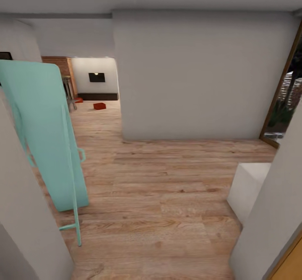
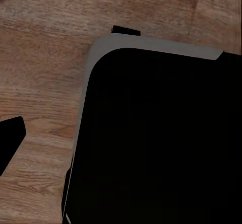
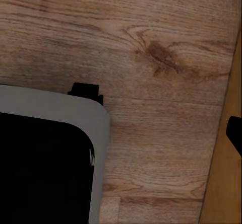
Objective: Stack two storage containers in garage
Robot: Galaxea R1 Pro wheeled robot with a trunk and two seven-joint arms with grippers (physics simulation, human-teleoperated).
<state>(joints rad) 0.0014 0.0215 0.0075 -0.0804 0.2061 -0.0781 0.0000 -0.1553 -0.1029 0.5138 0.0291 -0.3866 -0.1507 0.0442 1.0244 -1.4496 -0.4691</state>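
Far down the hallway, on the living room's wood-plank floor, lie the two storage containers: one orange-red tray (image 1: 99, 106) in the open and another (image 1: 78, 100) further left by the brick fireplace (image 1: 56, 64). Both are small and distant. In the left wrist view my left gripper (image 2: 121, 143) shows one dark fingertip (image 2: 10, 138) at the picture's edge. My right gripper (image 3: 121, 133) likewise shows one fingertip (image 3: 235, 132) at the edge. Both hang over my black base with nothing held. The garage and its floor are out of view.
A teal freestanding panel stands along the left wall, its handle jutting into the passage. A white wall block (image 1: 201, 79) narrows the way to the living room. A white box (image 1: 248, 190) sits low at right; a dark-framed opening (image 1: 285, 99) lies beyond.
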